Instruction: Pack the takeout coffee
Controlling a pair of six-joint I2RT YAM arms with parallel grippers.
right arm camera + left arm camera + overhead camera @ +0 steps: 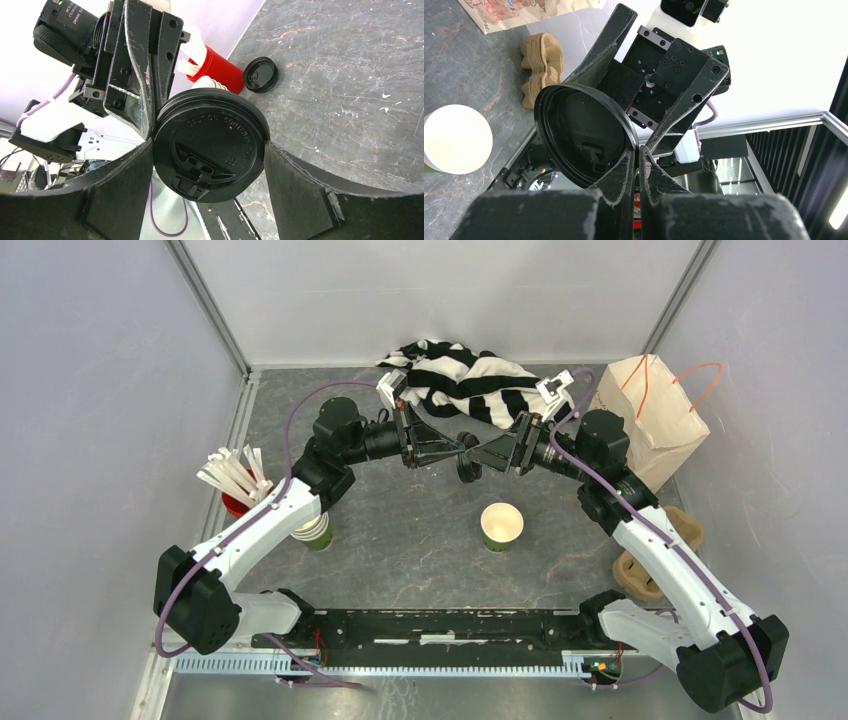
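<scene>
- Mid-air above the grey stone-patterned table (400,540): a round black plastic lid (584,135) hangs on edge between the two arms.
- The left gripper (638,152) has its fingers nearly together, pinching the lid by a thin bite of rim.
- The right gripper (210,145) faces it with its fingers spread wide, one on each side of the lid. The lid's edge appears to meet both pads in the wrist view. I cannot tell whether they press or only flank it.
- Takeout coffee is not assembled. The small green paper cup (501,525), cream inside, stands upright and open on the table just in front of the grippers, below the lid.
- A second black lid (260,75) lies flat on the table beside a red holder of white sticks (220,70), with a stack of lidless green cups (315,532) near it. A brown paper bag with orange handles (650,420) stands at the far right, well apart from the cup.
- Judged step: passing the lid from left to right, ahead of capping.
- Risk: the left lets go before the right has a firm hold. The lid would drop, roll on the table or knock the cup.
- Risk: the rim pinch is small, so a push from the right fingers could pivot the lid out of it.
- Risk: an off-centre squeeze across thin plastic could bow the lid or pop it out.
- Risk: the fingertips are crowded, so a small misalignment could knock the fingers together.
- Later risk: a tilted lid pressed onto a light paper cup with nothing steadying it could tip or crush the cup.
</scene>
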